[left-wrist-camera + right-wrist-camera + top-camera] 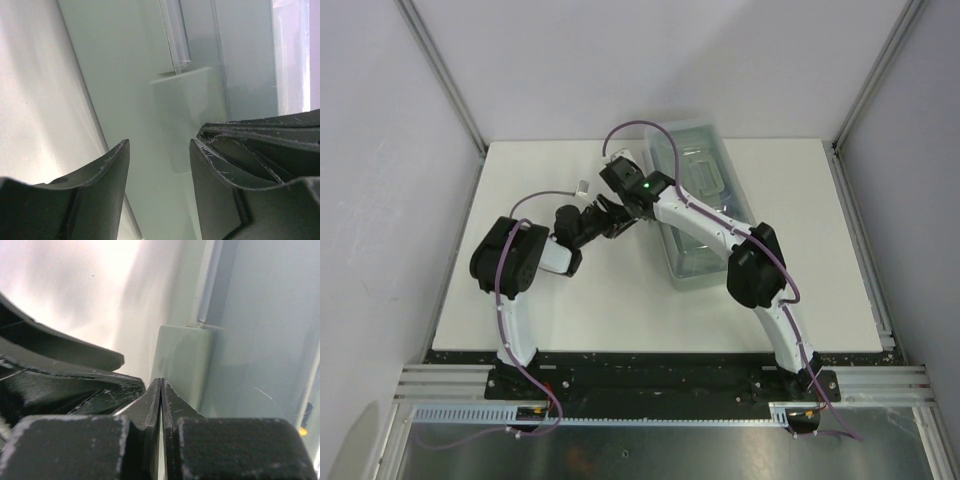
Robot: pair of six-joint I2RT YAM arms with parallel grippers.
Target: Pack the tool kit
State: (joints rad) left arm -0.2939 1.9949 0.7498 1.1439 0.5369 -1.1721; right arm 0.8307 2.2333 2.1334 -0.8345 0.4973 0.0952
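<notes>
A: Where does the box sit?
B: The box point(698, 272) lies slantwise on the table point(570, 310), right of centre, its far end at the table's back edge. The lid point(695, 165) is down.
A: Room around it?
B: White table shows broadly on the near side and off to the left, with a narrower strip on the right. Both arms reach in to the box's left long side, elbows well apart, hands just beside each other. A small grey piece point(583, 187) left of them is the left arm's wrist camera.
A: Left hand?
B: The left hand point(159, 145) is spread, with nothing between its fingers point(100, 175). Through the gap shows the box wall with a moulded tab point(182, 100). Whether a fingertip touches the wall I cannot tell.
A: Right?
B: The right hand point(161, 390) is pressed together and pinches nothing, its tips close up by that same tab.
A: Surfaces?
B: The box wall is smooth, matt grey-green plastic. The lid is translucent with a clear rim, and the tab is a block with rounded corners. The fingers are black – scuffed with pale scratches along the edges.
</notes>
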